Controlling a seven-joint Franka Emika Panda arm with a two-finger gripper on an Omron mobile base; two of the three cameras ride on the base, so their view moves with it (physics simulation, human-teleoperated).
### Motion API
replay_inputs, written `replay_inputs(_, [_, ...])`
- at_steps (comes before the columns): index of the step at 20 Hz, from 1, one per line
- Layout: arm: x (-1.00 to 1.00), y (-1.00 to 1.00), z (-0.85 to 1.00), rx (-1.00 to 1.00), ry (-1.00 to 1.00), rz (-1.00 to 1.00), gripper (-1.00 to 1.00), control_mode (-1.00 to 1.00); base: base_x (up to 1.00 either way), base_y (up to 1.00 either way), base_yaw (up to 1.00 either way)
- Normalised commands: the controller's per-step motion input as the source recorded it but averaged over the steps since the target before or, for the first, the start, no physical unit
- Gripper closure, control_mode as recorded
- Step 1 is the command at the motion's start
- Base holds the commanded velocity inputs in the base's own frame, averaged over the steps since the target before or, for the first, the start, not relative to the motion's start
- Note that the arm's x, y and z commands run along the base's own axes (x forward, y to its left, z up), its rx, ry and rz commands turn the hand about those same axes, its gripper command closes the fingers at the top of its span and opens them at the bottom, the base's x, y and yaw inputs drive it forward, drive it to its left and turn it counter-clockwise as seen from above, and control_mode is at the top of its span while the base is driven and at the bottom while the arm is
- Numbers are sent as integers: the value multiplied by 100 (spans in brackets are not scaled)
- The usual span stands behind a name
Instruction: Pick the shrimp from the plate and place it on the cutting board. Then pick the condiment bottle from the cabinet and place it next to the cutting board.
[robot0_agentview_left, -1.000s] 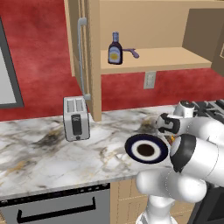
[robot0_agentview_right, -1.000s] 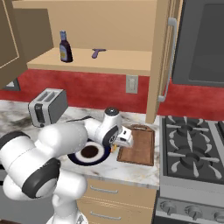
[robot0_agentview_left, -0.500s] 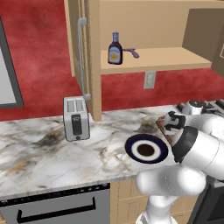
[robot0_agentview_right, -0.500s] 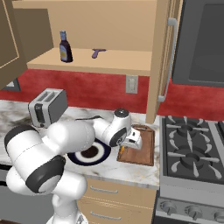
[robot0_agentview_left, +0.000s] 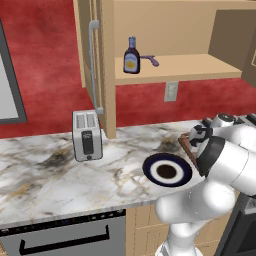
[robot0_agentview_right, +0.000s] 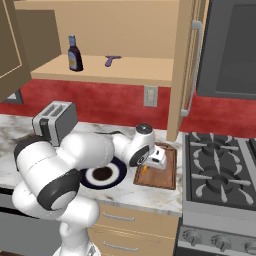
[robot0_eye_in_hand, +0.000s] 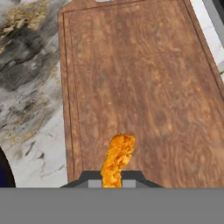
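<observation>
My gripper (robot0_eye_in_hand: 113, 178) is shut on the shrimp (robot0_eye_in_hand: 117, 158), an orange curved piece held just above the near left part of the reddish-brown cutting board (robot0_eye_in_hand: 135, 83). From the right base view the gripper (robot0_agentview_right: 147, 167) hangs over the board's (robot0_agentview_right: 165, 172) left end, with the shrimp (robot0_agentview_right: 144, 170) a small orange fleck under it. The navy-rimmed plate (robot0_agentview_left: 166, 170) lies to the left of the board with a bare brown centre. The condiment bottle (robot0_agentview_left: 131, 56) stands upright on the shelf of the open cabinet (robot0_agentview_left: 175, 67).
A purple utensil (robot0_agentview_right: 112, 60) lies on the shelf right of the bottle (robot0_agentview_right: 74, 54). A silver toaster (robot0_agentview_left: 86, 135) stands on the marble counter at left. The stove (robot0_agentview_right: 220, 175) borders the board on the right. The cabinet door with its grey bar handle (robot0_agentview_right: 192, 70) hangs above the board.
The arm has swung right from over the plate to over the cutting board, carrying the shrimp in shut jaws.
</observation>
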Motion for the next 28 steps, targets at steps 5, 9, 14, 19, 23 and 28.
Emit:
replay_inputs(5, [17,-4,-5,0,-3,0,100,-100,0,0,0])
replay_inputs(9, [9,-5,-10,0,-3,0,100,-100,0,0,0])
replay_inputs(14, [8,-6,-15,0,-4,0,100,-100,0,0,0])
replay_inputs(19, [12,-4,-18,0,-3,0,100,-100,0,0,0])
replay_inputs(23, [15,-2,-13,0,-3,0,100,-100,0,0,0])
replay_inputs(28, [15,-1,-13,0,-3,0,100,-100,0,0,0])
